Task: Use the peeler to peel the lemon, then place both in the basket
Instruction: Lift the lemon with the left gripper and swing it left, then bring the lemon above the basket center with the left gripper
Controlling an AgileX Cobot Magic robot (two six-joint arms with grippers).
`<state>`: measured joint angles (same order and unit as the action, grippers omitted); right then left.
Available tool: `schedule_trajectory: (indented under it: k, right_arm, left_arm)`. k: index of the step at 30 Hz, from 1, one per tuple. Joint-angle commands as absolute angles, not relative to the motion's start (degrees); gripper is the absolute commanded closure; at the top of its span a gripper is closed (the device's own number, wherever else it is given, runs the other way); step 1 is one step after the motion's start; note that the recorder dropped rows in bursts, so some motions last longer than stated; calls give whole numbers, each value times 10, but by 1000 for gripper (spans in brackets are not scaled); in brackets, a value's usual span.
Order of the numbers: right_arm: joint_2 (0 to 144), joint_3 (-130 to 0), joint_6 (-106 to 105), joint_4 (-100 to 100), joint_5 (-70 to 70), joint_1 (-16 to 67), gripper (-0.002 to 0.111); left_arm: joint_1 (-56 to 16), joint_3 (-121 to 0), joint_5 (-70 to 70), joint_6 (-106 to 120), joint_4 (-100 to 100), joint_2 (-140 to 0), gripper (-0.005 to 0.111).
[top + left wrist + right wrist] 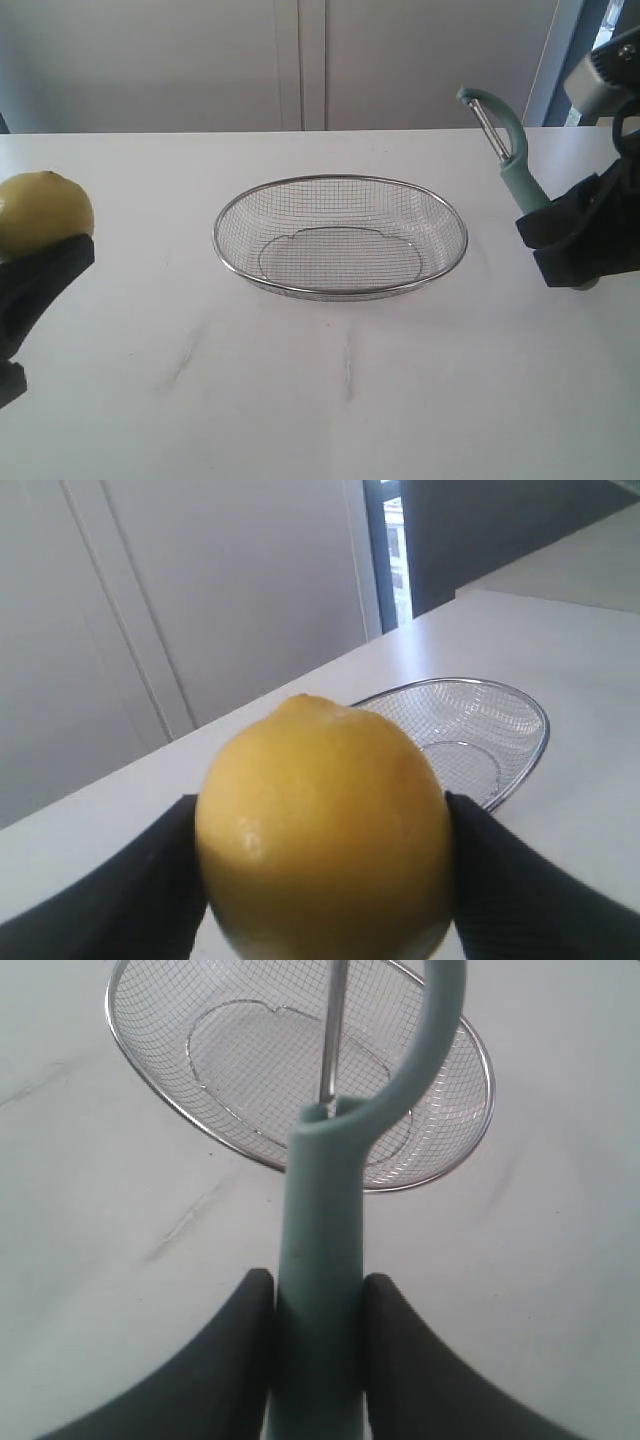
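The yellow lemon (40, 212) is held up at the far left of the exterior view by my left gripper (45, 262), which is shut on it. In the left wrist view the lemon (325, 830) fills the space between both black fingers (105, 895). At the far right my right gripper (560, 235) is shut on the teal handle of the peeler (508, 150), whose head and blade point upward. The right wrist view shows the peeler (325, 1240) clamped between the pads, over the basket (140, 1070). The wire mesh basket (225, 225) sits empty on the table between both arms.
A white tabletop (340, 400) with faint scuff marks carries the basket. Pale cabinet doors (300, 60) stand behind the table's far edge. The basket's rim (535, 745) shows beyond the lemon in the left wrist view.
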<state>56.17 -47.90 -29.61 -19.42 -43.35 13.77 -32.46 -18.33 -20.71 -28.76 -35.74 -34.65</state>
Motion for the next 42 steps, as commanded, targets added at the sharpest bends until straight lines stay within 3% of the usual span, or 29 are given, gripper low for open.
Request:
schedule_trajectory:
  k: [1,12,19,28,37,42]
  right_arm:
    - [558,-479,-297,-199,-432,134,108]
    - [558,-479,-297,-199,-432,134,108]
    - [558,-479,-297,-199,-432,134,108]
    - [558,-479,-277,-276,-398,134,108]
    - [602,-465,-253,-298,-426,134,108]
    - [677,-426,-302,-414,-450,153,108]
  left_arm:
    - [-327,-184,-307,-374,-491,-351,107]
    - [-327,-205,-492,-348,-491,-551,107]
    - [-327,-302,-528,-348,-491,-689,107]
    - [-327,-402,-700,-360,-564,-860,107]
    - [-327,-408,-700,-355,-559,-891,107]
    - [-327,-408,-700,-336,-557,-891,107]
